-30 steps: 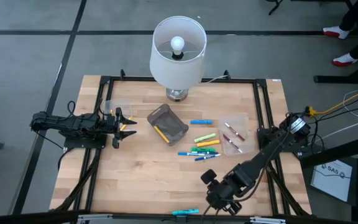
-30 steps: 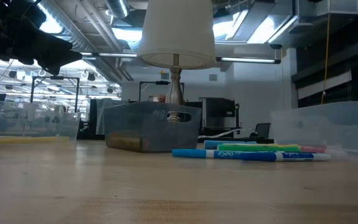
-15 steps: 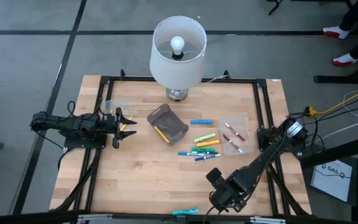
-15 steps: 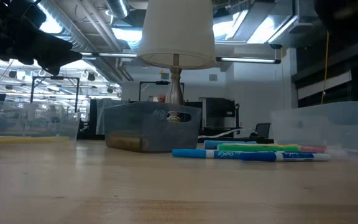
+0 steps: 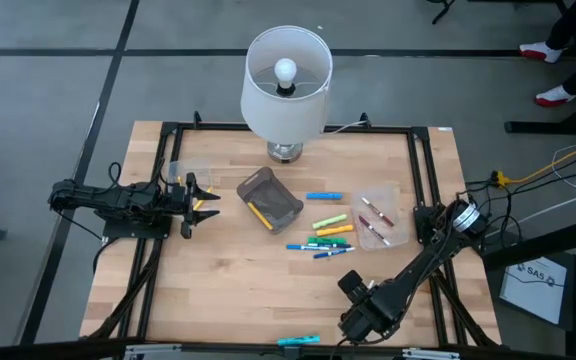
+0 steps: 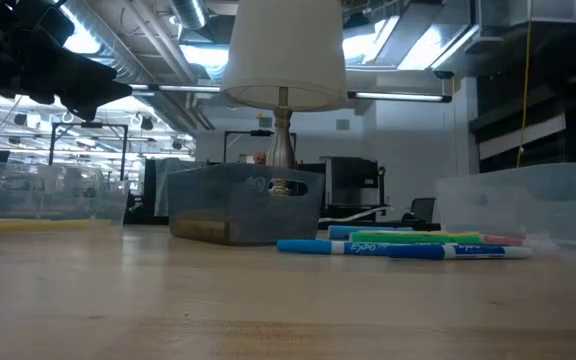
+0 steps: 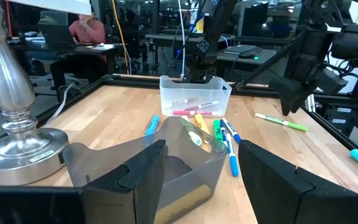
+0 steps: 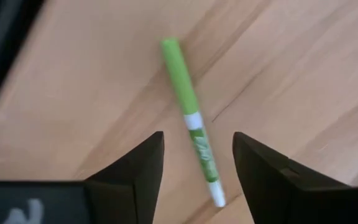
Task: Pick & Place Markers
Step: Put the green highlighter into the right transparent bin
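Two dark six-joint arms on a black frame

Both arms are mostly black. The left arm (image 5: 118,198) is a chain of blocky links with thin black cables looped along its top, ending in a left gripper (image 5: 206,200) with two flat, angular fingers (image 7: 138,171) of matte dark plastic with bevelled edges. The right arm (image 5: 423,262) is a slim black tube between bulkier joints; a round joint cap near its base shows a pale, silvery face. The right gripper (image 8: 197,171) has the same wedge-shaped dark fingers (image 8: 263,165), with faint white lettering on the black body beside them.
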Robot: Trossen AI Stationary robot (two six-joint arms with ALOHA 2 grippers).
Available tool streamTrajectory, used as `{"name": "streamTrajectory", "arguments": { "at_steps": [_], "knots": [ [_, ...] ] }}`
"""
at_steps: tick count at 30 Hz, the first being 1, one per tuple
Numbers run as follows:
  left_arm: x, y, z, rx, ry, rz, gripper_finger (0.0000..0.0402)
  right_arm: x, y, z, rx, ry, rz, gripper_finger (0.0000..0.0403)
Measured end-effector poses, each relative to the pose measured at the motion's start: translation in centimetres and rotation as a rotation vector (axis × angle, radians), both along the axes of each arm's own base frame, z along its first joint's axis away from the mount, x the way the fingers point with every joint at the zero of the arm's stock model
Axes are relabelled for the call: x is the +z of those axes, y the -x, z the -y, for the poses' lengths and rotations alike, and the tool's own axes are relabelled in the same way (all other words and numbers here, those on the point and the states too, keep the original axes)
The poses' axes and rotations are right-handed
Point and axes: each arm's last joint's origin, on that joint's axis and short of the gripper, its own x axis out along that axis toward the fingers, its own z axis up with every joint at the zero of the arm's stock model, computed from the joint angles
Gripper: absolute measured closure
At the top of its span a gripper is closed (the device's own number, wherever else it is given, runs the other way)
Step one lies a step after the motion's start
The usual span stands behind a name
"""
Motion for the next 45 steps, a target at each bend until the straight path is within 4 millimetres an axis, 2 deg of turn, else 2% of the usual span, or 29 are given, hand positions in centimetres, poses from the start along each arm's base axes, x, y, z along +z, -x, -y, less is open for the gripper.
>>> {"name": "streamTrajectory", "arguments": {
  "at_steps": [12, 25, 30, 38, 45],
  "knots": [
    [0.0, 0.0, 0.0, 0.000, 0.000, 0.000, 0.0205, -2.6, 0.9, 1.0, -0.008, 0.055, -0.019, 0.0220],
    [0.0, 0.0, 0.0, 0.000, 0.000, 0.000, 0.0205, -4.2, 2.4, 0.5, 0.037, 0.045, 0.001, 0.0225],
    [0.0, 0.0, 0.0, 0.000, 0.000, 0.000, 0.0205, -4.4, 2.4, 0.6, 0.034, 0.052, 0.024, 0.0266],
    [0.0, 0.0, 0.0, 0.000, 0.000, 0.000, 0.0205, -4.5, 2.1, 0.6, 0.025, 0.039, 0.034, 0.0369],
    [0.0, 0.0, 0.0, 0.000, 0.000, 0.000, 0.0205, -4.6, 1.4, 0.7, -0.116, 0.005, 0.067, 0.0374]
  ]
}}
